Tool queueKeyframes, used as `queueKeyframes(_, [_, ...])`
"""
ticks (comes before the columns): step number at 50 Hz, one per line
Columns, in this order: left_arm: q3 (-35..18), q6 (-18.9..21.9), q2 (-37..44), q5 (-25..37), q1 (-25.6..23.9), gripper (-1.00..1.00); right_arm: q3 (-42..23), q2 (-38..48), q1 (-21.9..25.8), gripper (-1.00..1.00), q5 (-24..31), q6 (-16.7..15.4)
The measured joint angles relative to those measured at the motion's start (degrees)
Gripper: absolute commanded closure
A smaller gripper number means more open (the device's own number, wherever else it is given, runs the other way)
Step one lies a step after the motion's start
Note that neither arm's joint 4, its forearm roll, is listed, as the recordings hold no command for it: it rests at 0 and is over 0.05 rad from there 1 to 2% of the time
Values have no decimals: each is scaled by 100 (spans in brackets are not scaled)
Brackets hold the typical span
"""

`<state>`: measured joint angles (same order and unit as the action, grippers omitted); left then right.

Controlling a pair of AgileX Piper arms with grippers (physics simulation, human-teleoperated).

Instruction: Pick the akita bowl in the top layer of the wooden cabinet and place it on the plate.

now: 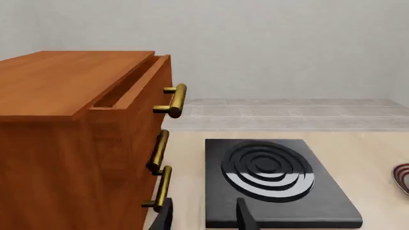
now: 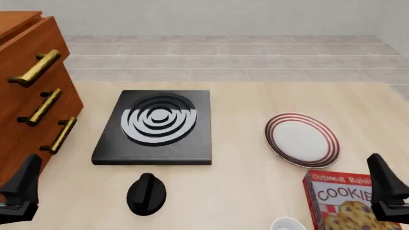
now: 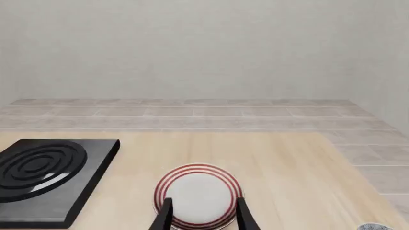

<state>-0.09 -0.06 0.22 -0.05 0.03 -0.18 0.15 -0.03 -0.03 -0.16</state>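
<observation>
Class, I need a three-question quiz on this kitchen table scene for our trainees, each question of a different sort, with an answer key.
1. True or false: the plate is bare.
2. Which lies between the wooden cabinet and the plate in the front view? A) black stove B) cookie box C) black knob
3. Fill in: the cabinet's top layer is slightly ____.

Key: 1 true; 2 A; 3 open. The akita bowl is not visible in any view. The left gripper and right gripper both stand open, holding nothing.
</observation>
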Motion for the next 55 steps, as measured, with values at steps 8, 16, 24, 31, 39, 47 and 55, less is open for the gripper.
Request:
queueKeyframes(8, [-15,2,39,-15,10,-100,-6,19,1,-100,-6,12])
queueKeyframes(16, [-80,44,63,7,4,-100,-9,27,2,-100,-10,18])
queueKeyframes(24, [-221,87,140,21,-38,-100,-8,32,0,-100,-16,21])
queueKeyframes(31, [-422,101,285,12,-69,-100,-7,39,-2,-100,-25,24])
queueKeyframes(39, [-716,-26,507,29,-62,-100,-4,45,-1,-100,-33,24])
queueKeyframes(47, [-1020,-10,578,179,-141,-100,-1,47,3,-100,-34,22])
queueKeyframes(55, [-1346,17,631,335,-240,-100,0,41,9,-100,-26,13])
